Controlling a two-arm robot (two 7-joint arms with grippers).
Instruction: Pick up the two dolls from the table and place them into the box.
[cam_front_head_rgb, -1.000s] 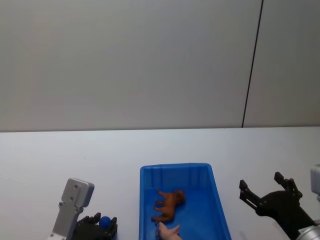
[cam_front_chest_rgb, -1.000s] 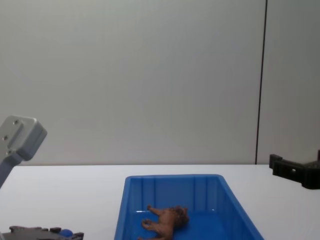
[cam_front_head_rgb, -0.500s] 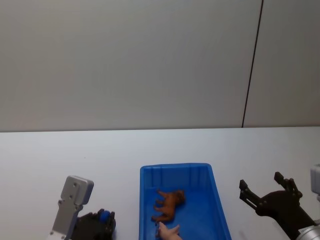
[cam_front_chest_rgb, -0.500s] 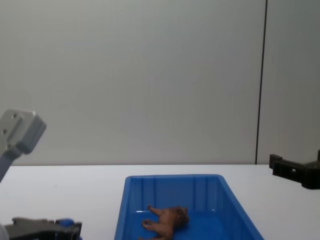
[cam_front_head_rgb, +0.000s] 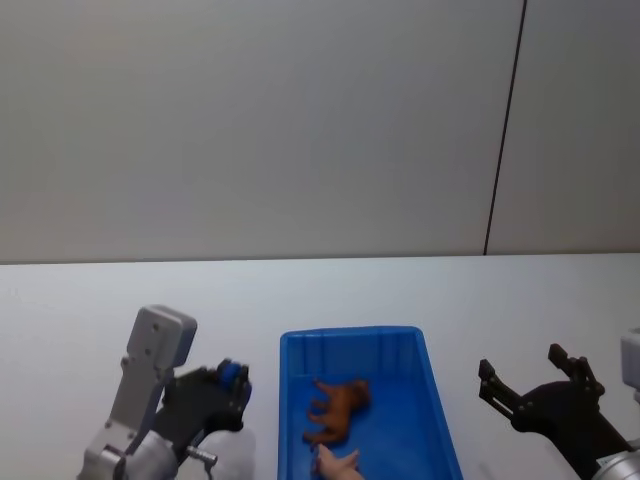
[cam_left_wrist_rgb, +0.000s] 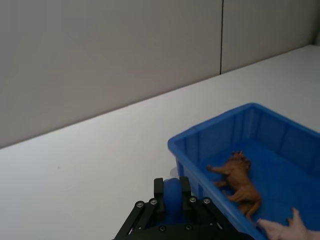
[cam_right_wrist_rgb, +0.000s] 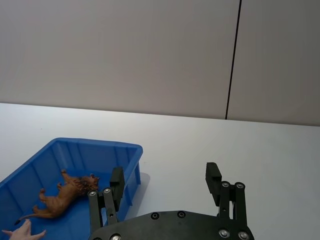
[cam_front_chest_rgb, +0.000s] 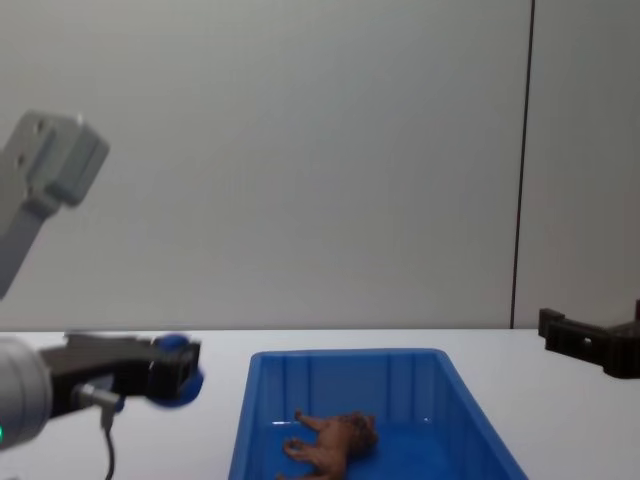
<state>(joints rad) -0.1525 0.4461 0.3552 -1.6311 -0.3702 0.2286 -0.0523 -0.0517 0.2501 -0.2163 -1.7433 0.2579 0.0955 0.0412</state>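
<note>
blue soft toy (cam_front_head_rgb: 233, 376) sits clamped in the left gripper (cam_front_head_rgb: 236, 392), raised just beside the box (cam_front_head_rgb: 437, 420) so it can clear the wall. brown animal figure (cam_front_head_rgb: 338, 408) lies inside. right gripper (cam_front_head_rgb: 531, 387) waits spread wide, right of the box.

two dolls (cam_front_head_rgb: 338, 409) (cam_front_head_rgb: 233, 376), one box (cam_front_head_rgb: 432, 388), two grippers (cam_front_head_rgb: 232, 392) (cam_front_head_rgb: 528, 380)

The blue toy (cam_left_wrist_rgb: 172, 201) is mostly hidden between the left gripper (cam_left_wrist_rgb: 171, 197)'s fingers, so its shape cannot be told. The bin (cam_front_head_rgb: 430, 400)'s near end is cut off by the head view's bottom edge, as is a pale pink thing (cam_front_head_rgb: 337, 465) lying there, too partial to identify.
</note>
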